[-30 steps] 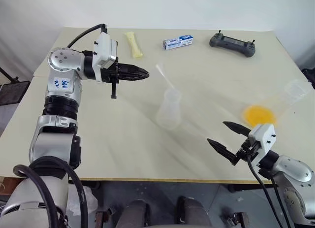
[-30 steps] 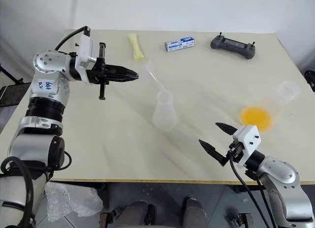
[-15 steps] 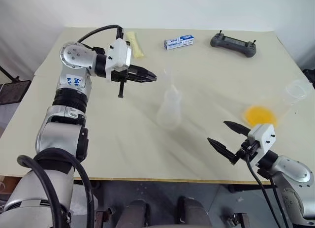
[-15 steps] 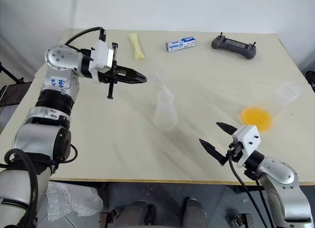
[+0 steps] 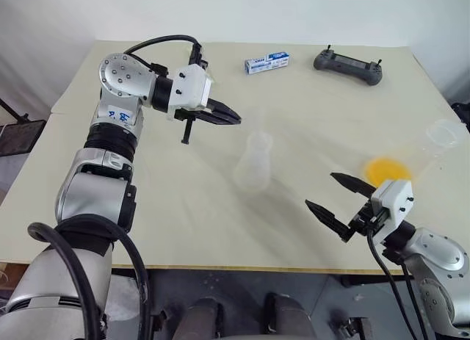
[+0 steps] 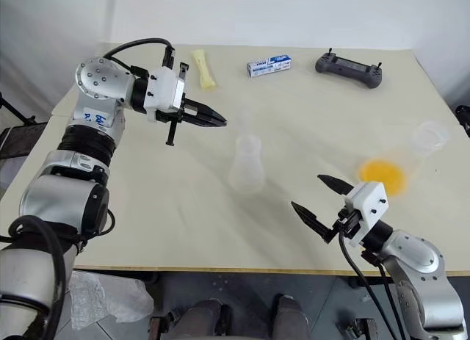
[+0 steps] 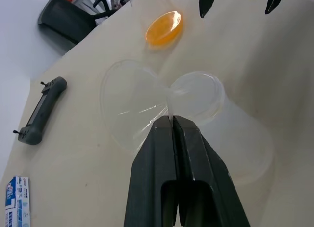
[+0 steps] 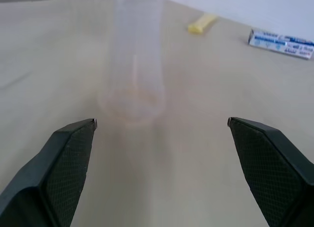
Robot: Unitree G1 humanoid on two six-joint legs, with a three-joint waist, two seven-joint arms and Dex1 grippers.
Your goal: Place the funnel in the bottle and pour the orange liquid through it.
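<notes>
The clear conical bottle [image 5: 253,164] stands upright mid-table, its open rim [image 7: 196,92] close under my left gripper. That left gripper [image 5: 236,120] is shut on the clear funnel [image 7: 130,107], holding it just above and beside the bottle's mouth. Whether the spout is inside the neck I cannot tell. The orange liquid [image 5: 387,169] lies pooled in a clear round vessel standing upright on the table at the right. My right gripper [image 5: 323,192] hovers open near the table's front edge, between the bottle and the orange liquid, with nothing between its fingers.
A black controller [image 5: 346,64] and a blue-and-white box [image 5: 266,62] lie at the far side. A yellow packet [image 6: 203,68] lies behind my left arm. The upright vessel only seems to lean toward the table's right edge.
My left gripper has carried the funnel to the right, toward the bottle's mouth, and rolled its wrist. The right gripper has risen slightly and stays open.
</notes>
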